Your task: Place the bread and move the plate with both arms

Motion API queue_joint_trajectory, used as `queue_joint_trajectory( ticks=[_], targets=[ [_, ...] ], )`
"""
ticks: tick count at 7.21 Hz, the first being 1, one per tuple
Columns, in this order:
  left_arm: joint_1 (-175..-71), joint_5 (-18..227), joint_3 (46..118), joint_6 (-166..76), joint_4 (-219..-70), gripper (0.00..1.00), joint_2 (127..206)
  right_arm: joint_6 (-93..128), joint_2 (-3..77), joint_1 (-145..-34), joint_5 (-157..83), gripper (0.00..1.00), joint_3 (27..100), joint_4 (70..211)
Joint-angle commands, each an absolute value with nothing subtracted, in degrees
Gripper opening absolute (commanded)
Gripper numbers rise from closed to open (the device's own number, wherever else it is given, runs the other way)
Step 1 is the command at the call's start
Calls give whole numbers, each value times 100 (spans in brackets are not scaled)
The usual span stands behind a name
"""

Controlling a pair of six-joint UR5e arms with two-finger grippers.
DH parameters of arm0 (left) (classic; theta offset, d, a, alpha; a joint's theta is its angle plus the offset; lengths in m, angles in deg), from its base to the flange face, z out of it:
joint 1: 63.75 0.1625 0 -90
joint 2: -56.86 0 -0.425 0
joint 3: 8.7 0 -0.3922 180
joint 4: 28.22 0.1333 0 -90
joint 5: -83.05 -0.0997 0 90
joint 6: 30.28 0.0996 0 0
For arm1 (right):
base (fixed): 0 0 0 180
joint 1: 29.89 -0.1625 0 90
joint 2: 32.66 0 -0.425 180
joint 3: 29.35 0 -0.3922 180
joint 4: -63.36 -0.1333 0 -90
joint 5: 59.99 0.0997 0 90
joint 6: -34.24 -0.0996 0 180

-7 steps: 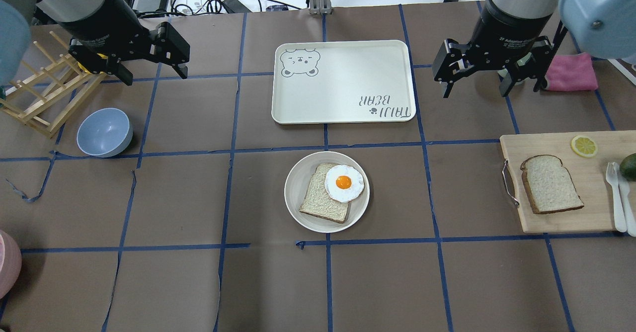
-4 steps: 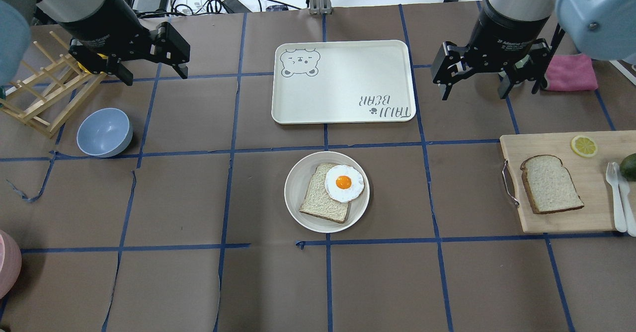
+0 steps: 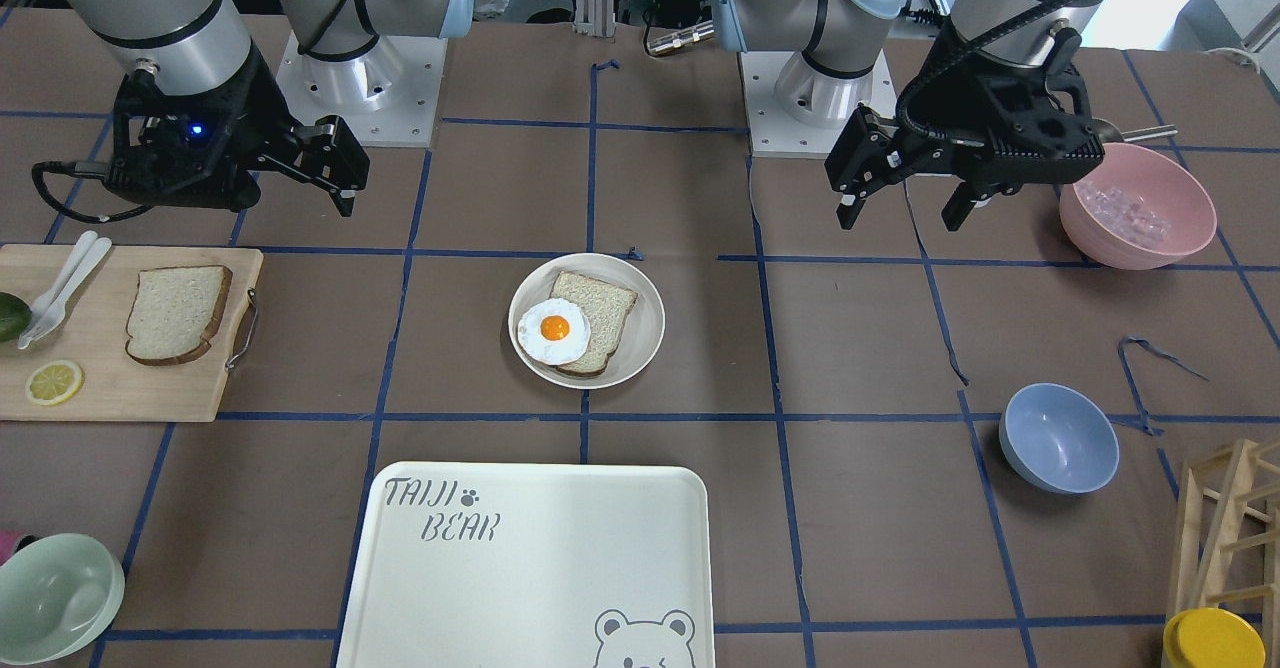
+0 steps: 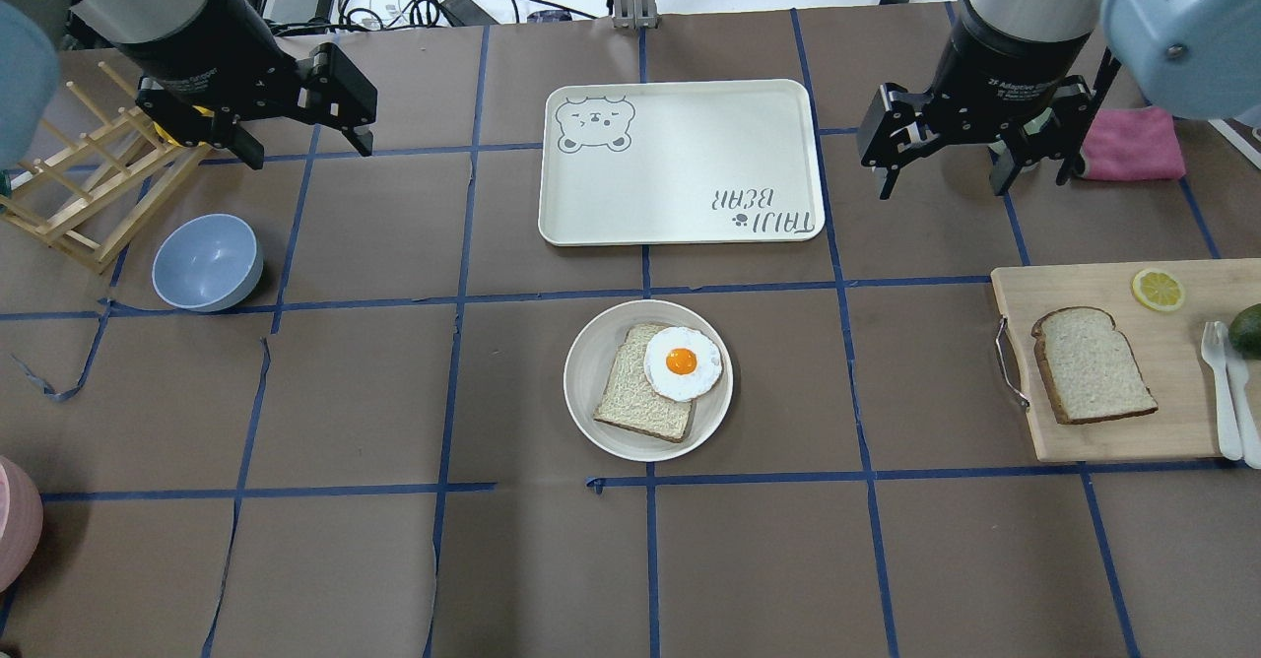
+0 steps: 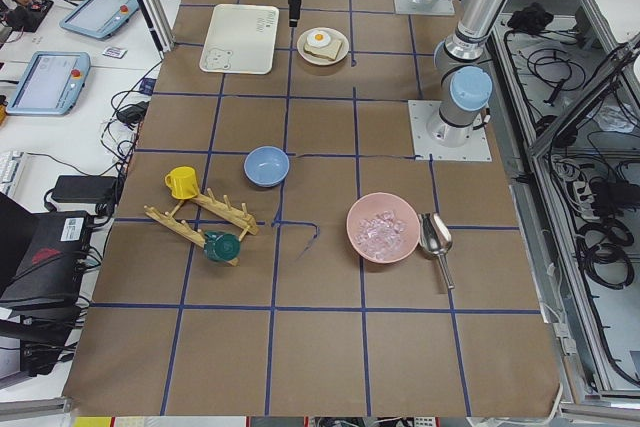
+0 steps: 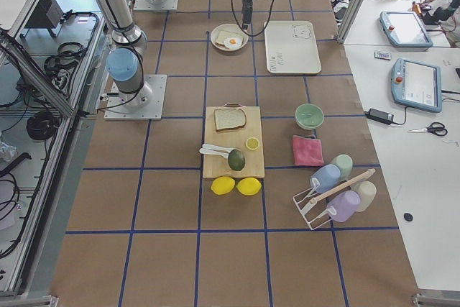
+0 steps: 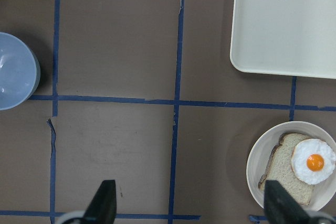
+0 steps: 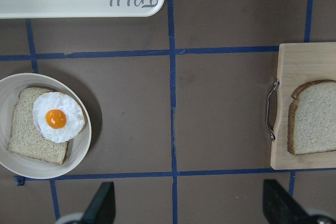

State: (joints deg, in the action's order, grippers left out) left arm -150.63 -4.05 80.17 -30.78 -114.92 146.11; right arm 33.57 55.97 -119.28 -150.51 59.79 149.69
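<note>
**Both jaws wide, bread on the board**

We see the left gripper [image 4: 307, 146] and the right gripper [image 4: 943, 185] hanging above the table, each with its jaws spread wide and nothing between them. In both wrist views the two fingertips stand far apart over bare brown paper.

Nearest the right jaws, on their outer side and closer to the robot, the bread [image 4: 1094, 364] lies flat on a wooden board [image 4: 1172, 422], apart from the fingers. The right wrist view shows it beyond the right-hand fingertip.

The plate [image 4: 591, 343] sits between the two grippers and closer to the robot than either. It lies to the inner side of each pair of jaws, touching neither. It carries a tan slice [image 4: 635, 397] with a fried egg [image 4: 682, 362] lying on one corner.

The tray [image 4: 680, 165] lies farther from the robot than the jaws, between the two grippers. A blue bowl [image 4: 207, 262] stands off the left jaws' outer side, farther from the robot.
</note>
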Motion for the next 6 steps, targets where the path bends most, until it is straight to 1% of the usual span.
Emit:
queue_joint_trajectory(
  ticks=[1, 2, 6],
  targets=[
    [-15050, -432, 8007, -3107, -11611, 100, 14642, 3345, 5585, -11927, -15061, 100, 5985, 14975],
    [-15041, -597, 7920, -3098, -11593, 100, 14729, 3353, 5568, -11927, -15017, 100, 5986, 15010],
    [-15023, -625, 7998, -3116, -11611, 100, 14660, 3345, 5585, -11927, -15070, 100, 5986, 14975]
  ],
)
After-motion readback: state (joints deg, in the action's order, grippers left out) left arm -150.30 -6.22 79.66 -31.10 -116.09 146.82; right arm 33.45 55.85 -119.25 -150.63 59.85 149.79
